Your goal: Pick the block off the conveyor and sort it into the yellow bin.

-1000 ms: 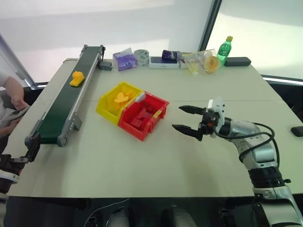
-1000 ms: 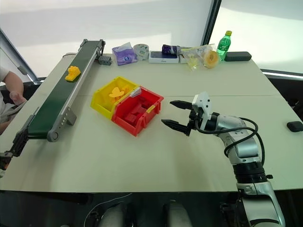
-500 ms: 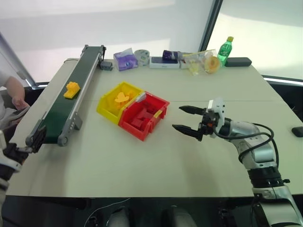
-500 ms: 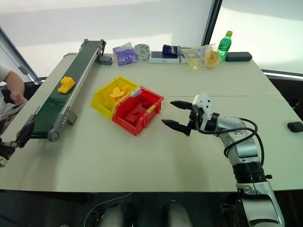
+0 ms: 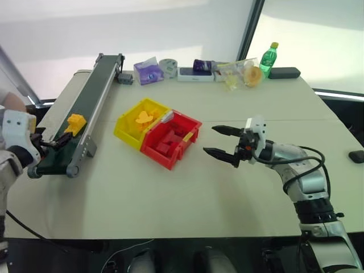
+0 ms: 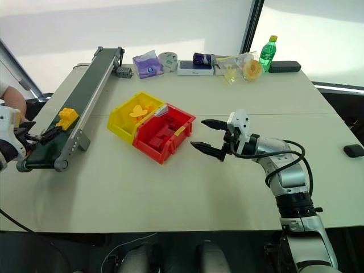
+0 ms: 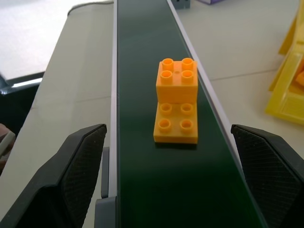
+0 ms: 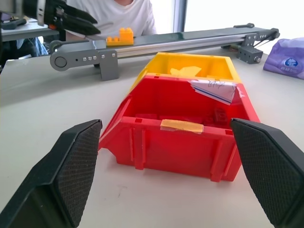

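The yellow-orange stepped block (image 5: 74, 123) rides on the dark green belt of the conveyor (image 5: 90, 94), close to its near end. My left gripper (image 5: 52, 142) is open at that near end, just above the belt. It points along the belt, with the block (image 7: 176, 99) a short way ahead between the lines of its fingers, untouched. The yellow bin (image 5: 126, 122) stands right of the conveyor and holds several yellow pieces. My right gripper (image 5: 210, 140) hovers open and empty over the table, right of the bins and facing them.
A red bin (image 5: 170, 142) with red pieces is joined to the yellow bin. A purple packet (image 5: 147, 72), a tape roll (image 5: 169, 66), a green bottle (image 5: 266, 59) and other items line the far edge. A person (image 8: 123, 14) sits beyond the conveyor's left side.
The block has travelled down the belt toward the near end. My left gripper has come forward from the table's front corner to the conveyor's near end. The right arm has kept still.
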Controlling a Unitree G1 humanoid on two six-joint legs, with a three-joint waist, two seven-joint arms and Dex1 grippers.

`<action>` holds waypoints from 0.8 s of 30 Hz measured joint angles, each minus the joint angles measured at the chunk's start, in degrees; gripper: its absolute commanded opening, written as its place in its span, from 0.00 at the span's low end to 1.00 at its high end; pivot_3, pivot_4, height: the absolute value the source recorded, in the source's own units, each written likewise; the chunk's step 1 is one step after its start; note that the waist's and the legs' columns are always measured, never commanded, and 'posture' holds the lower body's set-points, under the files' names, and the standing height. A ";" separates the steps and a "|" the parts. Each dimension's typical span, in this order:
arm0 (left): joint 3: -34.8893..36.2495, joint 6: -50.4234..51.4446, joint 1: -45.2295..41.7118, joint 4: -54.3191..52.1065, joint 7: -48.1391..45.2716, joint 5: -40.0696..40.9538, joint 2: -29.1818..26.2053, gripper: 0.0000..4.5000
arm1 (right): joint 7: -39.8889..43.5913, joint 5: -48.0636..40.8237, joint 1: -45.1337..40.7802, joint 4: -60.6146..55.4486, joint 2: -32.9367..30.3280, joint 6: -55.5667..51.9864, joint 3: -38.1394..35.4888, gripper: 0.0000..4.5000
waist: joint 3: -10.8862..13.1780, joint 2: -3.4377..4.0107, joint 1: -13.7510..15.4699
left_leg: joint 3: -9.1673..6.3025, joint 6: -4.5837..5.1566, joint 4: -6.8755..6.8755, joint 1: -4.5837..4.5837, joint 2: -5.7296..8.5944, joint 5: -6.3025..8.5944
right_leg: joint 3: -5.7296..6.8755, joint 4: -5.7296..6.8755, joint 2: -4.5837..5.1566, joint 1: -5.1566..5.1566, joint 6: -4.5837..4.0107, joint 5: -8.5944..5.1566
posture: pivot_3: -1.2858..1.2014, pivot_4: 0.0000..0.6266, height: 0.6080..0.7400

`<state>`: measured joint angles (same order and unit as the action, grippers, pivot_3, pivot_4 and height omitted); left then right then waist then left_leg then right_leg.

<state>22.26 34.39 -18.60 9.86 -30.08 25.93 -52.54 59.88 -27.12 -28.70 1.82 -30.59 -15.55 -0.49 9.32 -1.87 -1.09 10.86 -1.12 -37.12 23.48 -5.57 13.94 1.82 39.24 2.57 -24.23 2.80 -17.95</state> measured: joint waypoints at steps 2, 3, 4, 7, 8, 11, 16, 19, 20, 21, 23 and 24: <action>-1.37 -0.17 -1.70 2.60 -1.23 -0.81 0.43 0.98 | -0.35 -0.05 0.28 -0.71 -0.10 -0.49 -0.06 1.00 | 0.00 0.00 0.06 | 0.00 0.00 0.00 0.01 0.00 0.00 | 0.00 0.00 0.00 -0.01 0.00 0.00 | 0.52 0.24 1.00; -1.71 -0.38 -2.38 3.50 -1.76 -1.17 0.84 0.98 | -0.50 -0.05 0.47 -0.99 -0.14 -0.57 -0.08 1.00 | 0.00 0.00 0.08 | -0.01 0.00 -0.01 0.02 0.00 0.00 | 0.00 0.00 -0.01 -0.01 0.00 0.00 | 0.52 0.24 1.00; -2.03 -0.50 -2.80 4.11 -2.20 -1.50 1.11 0.98 | -0.58 -0.05 0.53 -1.19 -0.16 -0.67 -0.08 1.00 | 0.00 0.00 0.08 | 0.00 0.00 -0.02 0.02 0.00 0.00 | 0.00 0.01 -0.01 -0.01 0.00 0.00 | 0.52 0.24 1.00; -3.15 -1.36 -3.74 5.85 -3.04 -2.24 1.69 0.93 | -0.91 -0.05 0.54 -1.53 -0.20 -0.90 -0.09 1.00 | 0.00 0.00 0.10 | 0.00 0.00 -0.03 0.02 0.00 0.00 | 0.00 0.01 -0.01 -0.01 0.01 0.00 | 0.52 0.24 1.00; -3.14 -1.42 -3.74 5.94 -3.32 -2.41 1.80 0.87 | -0.97 -0.05 0.55 -1.53 -0.25 -0.96 -0.12 1.00 | 0.00 0.00 0.09 | -0.01 0.00 -0.03 0.02 0.00 0.00 | 0.00 0.01 -0.01 -0.01 0.01 0.00 | 0.52 0.24 1.00; -3.13 -1.56 -3.66 5.64 -4.23 -2.26 2.66 0.60 | -0.98 -0.05 0.54 -1.53 -0.30 -0.98 -0.13 1.00 | 0.00 0.00 0.09 | -0.01 0.00 -0.05 0.02 0.00 0.00 | 0.00 0.04 -0.01 -0.01 0.01 0.00 | 0.52 0.24 1.00; -1.72 -0.93 -1.32 2.86 -4.62 -1.44 3.13 0.30 | -1.02 -0.05 0.56 -1.56 -0.71 -1.08 -0.30 1.00 | 0.00 0.00 -0.10 | -0.02 -0.01 -0.09 0.01 -0.02 -0.01 | -0.04 0.12 -0.02 -0.01 0.00 0.00 | 0.52 0.24 1.00; 0.10 0.47 0.14 0.57 -3.58 -1.33 3.20 0.30 | -1.11 -0.05 0.54 -1.56 -0.84 -1.19 -0.36 1.00 | 0.00 0.00 -0.07 | -0.02 -0.01 -0.08 0.01 -0.01 -0.01 | -0.06 0.11 0.01 -0.02 0.01 0.00 | 0.52 0.24 1.00; 0.46 0.81 0.46 -0.41 -3.44 -1.15 3.20 0.30 | -1.13 -0.05 0.54 -1.57 -0.84 -1.24 -0.36 1.00 | 0.00 0.00 -0.03 | -0.02 -0.01 -0.09 0.02 -0.02 -0.01 | -0.06 0.11 0.01 -0.02 0.01 0.00 | 0.52 0.24 1.00; 1.22 1.59 0.67 -2.24 -3.10 -0.70 3.36 0.30 | -1.16 -0.05 0.53 -1.57 -0.84 -1.32 -0.36 1.00 | 0.00 0.00 0.07 | -0.02 -0.01 -0.09 0.02 -0.02 -0.01 | -0.06 0.11 0.01 -0.01 0.01 0.00 | 0.52 0.24 1.00; 1.89 2.09 0.35 -5.03 -2.17 -0.13 3.54 0.30 | -1.20 -0.05 0.53 -1.57 -0.83 -1.47 -0.34 1.00 | 0.00 0.00 0.37 | -0.05 -0.01 -0.11 0.03 0.00 -0.01 | -0.05 0.11 0.03 0.01 0.01 0.00 | 0.52 0.24 1.00; 2.14 2.81 -0.74 -6.61 -1.37 0.41 4.21 0.30 | -1.26 -0.05 0.53 -1.58 -0.84 -1.52 -0.34 1.00 | 0.00 0.00 0.56 | -0.06 -0.01 -0.12 0.03 0.02 -0.01 | -0.04 0.11 0.03 0.03 0.01 0.01 | 0.52 0.24 1.00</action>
<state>24.40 37.19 -19.34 3.25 -31.45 26.34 -48.32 58.62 -27.16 -28.17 0.24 -31.43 -17.06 -0.84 9.32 -1.88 -0.53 10.80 -1.13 -37.25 23.51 -5.55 13.94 1.78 39.35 2.60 -24.20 2.81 -17.94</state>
